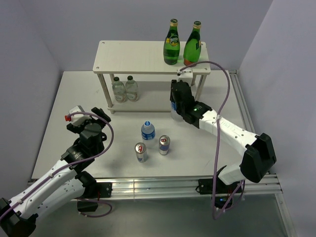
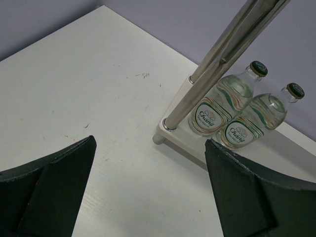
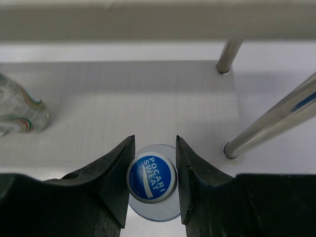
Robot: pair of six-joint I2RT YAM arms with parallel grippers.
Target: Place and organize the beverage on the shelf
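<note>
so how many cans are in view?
2. Both stand on the table, in front of the shelf: the left can, and the right can slightly farther back. None appears hidden.

POCARI SWEAT cap [image 3: 151,179]; Chang bottles [image 2: 212,111]

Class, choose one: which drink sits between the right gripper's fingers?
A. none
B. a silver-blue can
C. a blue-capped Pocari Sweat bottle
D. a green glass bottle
C: the right wrist view shows the right gripper clamped on either side of the blue-capped Pocari Sweat bottle.
</note>
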